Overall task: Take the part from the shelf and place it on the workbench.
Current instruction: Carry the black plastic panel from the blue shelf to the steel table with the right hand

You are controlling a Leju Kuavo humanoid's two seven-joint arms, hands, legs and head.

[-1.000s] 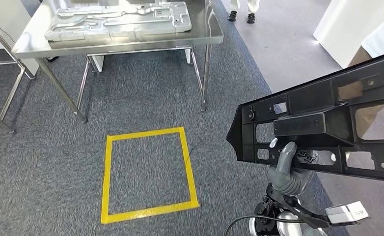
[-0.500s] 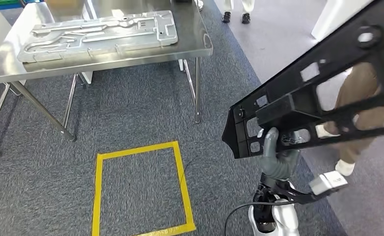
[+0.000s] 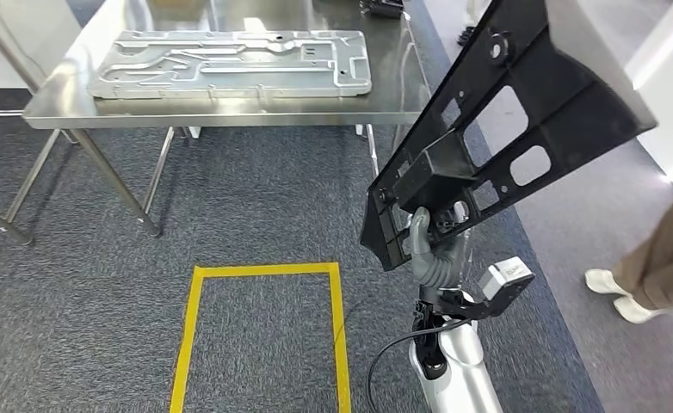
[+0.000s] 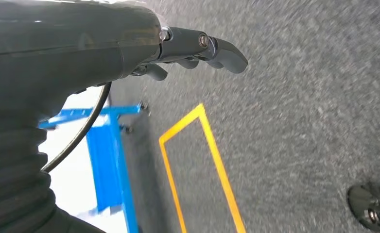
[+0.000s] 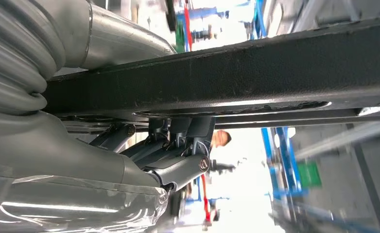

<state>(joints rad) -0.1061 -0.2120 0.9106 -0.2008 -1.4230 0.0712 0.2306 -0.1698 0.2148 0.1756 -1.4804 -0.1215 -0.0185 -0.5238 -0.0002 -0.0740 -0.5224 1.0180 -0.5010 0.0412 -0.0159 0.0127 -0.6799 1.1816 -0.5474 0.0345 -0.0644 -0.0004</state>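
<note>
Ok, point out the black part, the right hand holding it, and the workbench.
black part (image 3: 522,112): head view, on its broad upper panel.
right hand (image 3: 432,254): head view, on the grey palm under the part.
workbench (image 3: 230,110): head view, on its bare front edge.

Part (image 3: 497,129) top beyond frame edge

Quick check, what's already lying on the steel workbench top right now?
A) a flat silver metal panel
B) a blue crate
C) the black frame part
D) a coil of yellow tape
A: a flat silver metal panel lies on the workbench, while the black frame part is off the bench, gripped by the right hand.
</note>
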